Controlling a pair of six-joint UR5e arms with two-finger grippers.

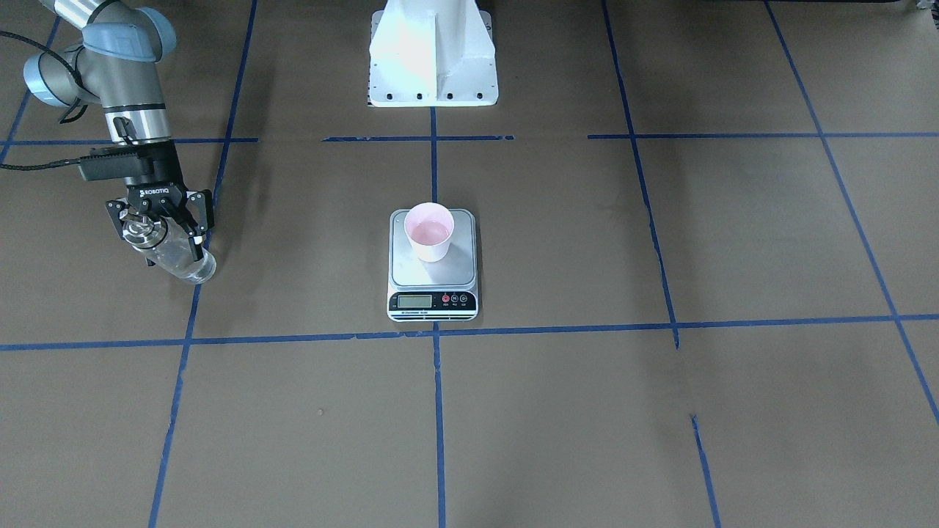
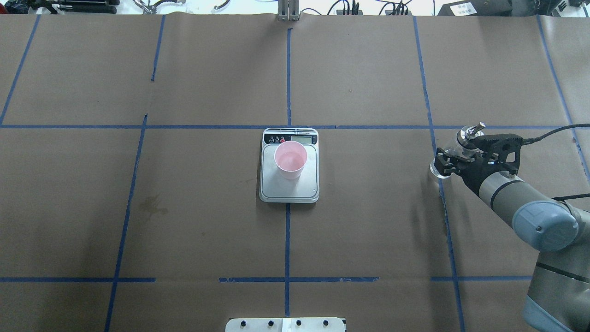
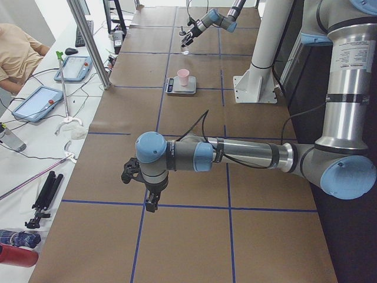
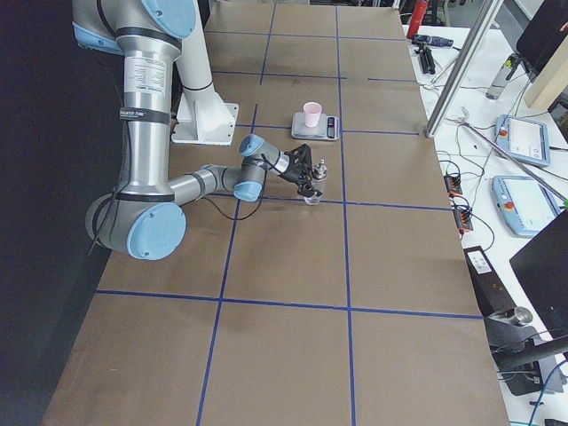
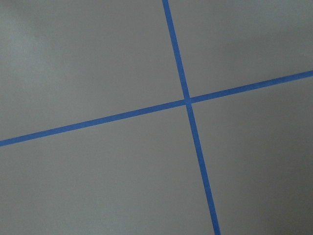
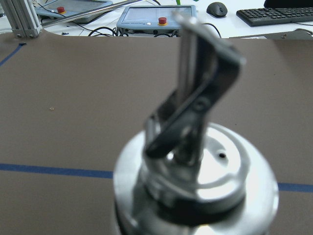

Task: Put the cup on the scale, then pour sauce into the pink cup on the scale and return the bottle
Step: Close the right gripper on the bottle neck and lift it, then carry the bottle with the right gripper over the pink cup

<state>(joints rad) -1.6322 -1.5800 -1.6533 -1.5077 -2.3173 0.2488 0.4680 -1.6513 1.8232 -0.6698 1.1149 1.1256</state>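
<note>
— How far along?
— The pale pink paper cup (image 1: 428,232) sits on the steel kitchen scale (image 1: 433,280), mid-frame. My right gripper (image 1: 167,246) clamps the clear glass bottle (image 1: 183,261), far left. The pour seems done; releasing remains.

Soft, even overhead light; faint shadows on the table (image 1: 587,411). The white base (image 1: 433,59) blows out in the front view. The bottle (image 6: 195,191), close to the right wrist camera, is blurred.
</note>
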